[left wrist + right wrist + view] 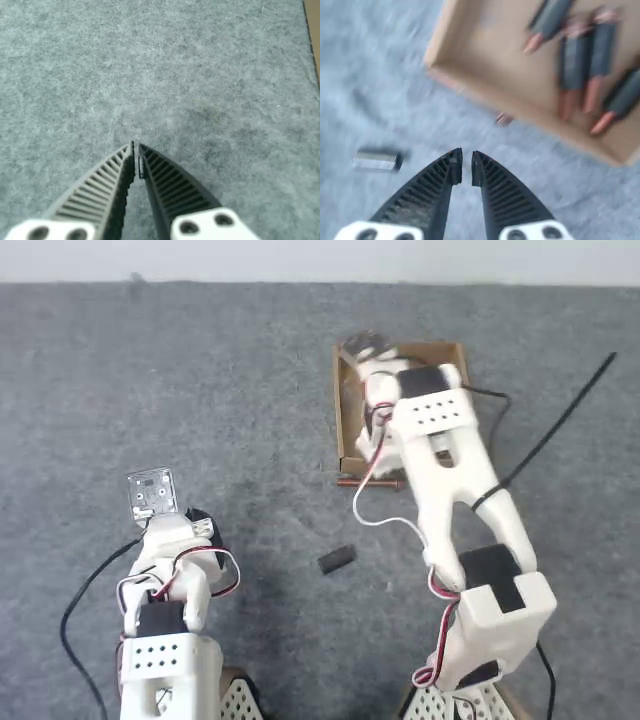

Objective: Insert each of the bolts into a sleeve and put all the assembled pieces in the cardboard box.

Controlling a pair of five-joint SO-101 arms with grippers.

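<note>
Flagging the blind spots first: from above, the right arm [450, 460] covers most of the cardboard box [341, 410], so the contents can't be counted there. A grey shape at the box's far corner is unreadable. In the right wrist view the box sits just beyond the right pincer [462, 162], with two corners and three walls visible and the rest cut off.

Counts:
- Four assembled pieces [572, 62] lie on the box floor, dark bodies with copper ends sticking out. At least two run off the frame edge, so the full count is uncertain.
- One loose bolt [370, 481], copper, lies on the carpet [200, 380] along the box's outer near wall, between the right pincer and the box. Touching the wall or just beside it, can't tell.
- One loose sleeve [337, 559], dark, lies flat on the carpet off to one side of the right pincer. It is apart from box and bolt and well clear of the left pincer [136, 149].

Right pincer: fingers a narrow slit apart, nothing between them.

Left pincer: tips pressed together, empty, bare carpet ahead of it. A brown cardboard sliver shows far off to one side, cut off.

Surface: the grey, felt-like carpet covers all of the table that shows. A pale band [300, 260] runs beyond its far edge. A black cable [560, 425] trails past the right arm.
</note>
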